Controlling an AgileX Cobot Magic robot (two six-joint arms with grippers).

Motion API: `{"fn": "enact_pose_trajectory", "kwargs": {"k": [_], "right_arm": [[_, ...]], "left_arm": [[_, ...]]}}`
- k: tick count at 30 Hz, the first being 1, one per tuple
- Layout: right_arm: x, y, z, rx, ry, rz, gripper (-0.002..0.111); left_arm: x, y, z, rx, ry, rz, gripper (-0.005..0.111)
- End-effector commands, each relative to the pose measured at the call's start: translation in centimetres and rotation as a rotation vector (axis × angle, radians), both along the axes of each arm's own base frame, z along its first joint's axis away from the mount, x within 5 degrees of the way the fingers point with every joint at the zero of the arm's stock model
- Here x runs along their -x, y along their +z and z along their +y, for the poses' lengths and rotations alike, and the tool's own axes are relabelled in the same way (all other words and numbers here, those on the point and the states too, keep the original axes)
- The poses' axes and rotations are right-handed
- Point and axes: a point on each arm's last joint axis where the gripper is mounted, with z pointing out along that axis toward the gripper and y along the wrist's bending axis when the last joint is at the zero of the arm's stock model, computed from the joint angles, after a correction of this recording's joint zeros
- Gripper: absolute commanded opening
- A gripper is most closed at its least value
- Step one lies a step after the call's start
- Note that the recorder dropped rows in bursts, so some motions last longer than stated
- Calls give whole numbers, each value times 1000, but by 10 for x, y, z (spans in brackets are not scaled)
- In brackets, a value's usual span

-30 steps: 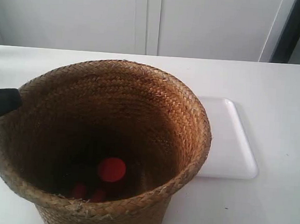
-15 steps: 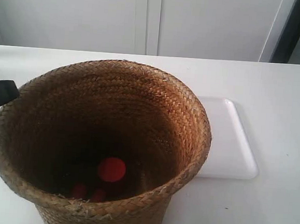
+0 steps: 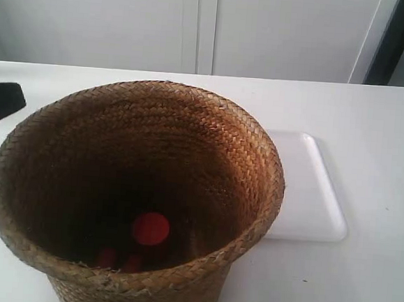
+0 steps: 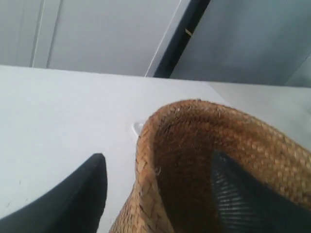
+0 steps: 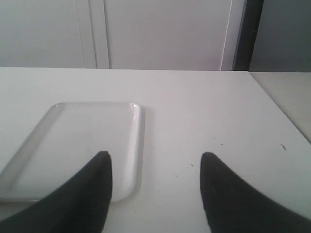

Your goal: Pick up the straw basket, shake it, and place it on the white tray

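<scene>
the straw basket (image 3: 214, 134) is brown, woven, dark inside.

Straw basket and white tray, side by side, basket not on tray.
Straw basket (image 3: 136, 188): round, brown, woven, braided rim, dark inside, upright. White tray (image 3: 310, 194): rectangular, rounded corners, low rim, flat on the table (image 3: 360, 275) just beside the basket.
</scene>
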Motion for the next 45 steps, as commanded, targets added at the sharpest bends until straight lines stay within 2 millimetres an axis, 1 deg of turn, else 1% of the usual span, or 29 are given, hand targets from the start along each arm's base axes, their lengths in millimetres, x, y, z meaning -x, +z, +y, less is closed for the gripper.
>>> {"fn": "enact_pose_trajectory", "kwargs": {"k": [1, 3, 7, 9, 10, 12, 14, 18, 20, 22, 25, 26, 27, 28, 30, 31, 32, 33, 34, 35, 36, 38, 39, 40, 41, 42, 43, 44, 45], "right_arm": [[0, 1, 0, 6, -1, -14, 52], [0, 1, 0, 6, -1, -14, 52], [0, 1, 0, 6, -1, -14, 52], [0, 1, 0, 6, -1, -14, 52], [0, 1, 0, 6, -1, -14, 52], [0, 1, 0, 6, -1, -14, 52], [0, 1, 0, 6, -1, -14, 52], [0, 1, 0, 6, -1, -14, 52], [0, 1, 0, 6, -1, -14, 52], [0, 1, 0, 6, -1, -14, 52], [0, 1, 0, 6, -1, -14, 52], [0, 1, 0, 6, -1, -14, 52], [0, 1, 0, 6, -1, -14, 52], [0, 1, 0, 6, -1, -14, 52], [0, 1, 0, 6, -1, -14, 52], [0, 1, 0, 6, -1, -14, 52], [0, 1, 0, 6, -1, -14, 52], [0, 1, 0, 6, -1, -14, 52], [0, 1, 0, 6, -1, -14, 52], [0, 1, 0, 6, -1, -16, 52], [0, 1, 0, 6, -1, -16, 52], [0, 1, 0, 6, -1, -16, 52], [0, 1, 0, 6, -1, -16, 52], [0, 1, 0, 6, -1, -16, 52], [0, 1, 0, 6, -1, -16, 52], [0, 1, 0, 6, -1, -16, 52], [0, 1, 0, 6, -1, -15, 52], [0, 1, 0, 6, -1, -15, 52], [0, 1, 0, 6, -1, -15, 52]], "left_arm": [[-1, 15, -5, -105, -43, -30, 64], [-4, 33, -4, -145, -19, -118, 64], [-15, 62, 12, -409, 174, -365, 60], [-16, 68, 15, -681, 182, -537, 55], [-16, 68, 15, -773, 170, -598, 52], [-15, 69, 15, -1002, 143, -740, 41], [-18, 70, 23, -1061, 239, -742, 26], [-21, 72, 38, -1039, 403, -637, 2], [-21, 73, 38, -1105, 400, -679, 0], [-20, 77, 34, -1209, 368, -785, 0], [-18, 79, 26, -1296, 296, -913, 0], [-18, 79, 25, -1235, 286, -904, 0], [-21, 79, 26, -924, 332, -742, 0], [-24, 80, 29, -764, 381, -624, 0], [-30, 87, 44, -430, 565, -356, 0], [-31, 90, 49, -356, 629, -306, 0], [-30, 92, 45, -328, 598, -324, 0], [-29, 94, 37, -329, 514, -348, 0], [-30, 95, 29, -210, 427, -299, 0], [-38, 88, 11, -59, 236, -172, 0], [-45, 77, -4, -41, 64, -91, 6], [-52, 70, -9, -40, 9, -47, 15], [-54, 69, -8, -45, 27, -48, 17], [-54, 69, -7, -109, 31, -98, 17], [-53, 69, -8, -155, -3, -136, 17], [-50, 66, -11, -267, -59, -222, 17], [-49, 63, -12, -306, -86, -250, 18], [-46, 56, -13, -376, -126, -297, 24], [-46, 49, -13, -432, -135, -323, 35]]}}
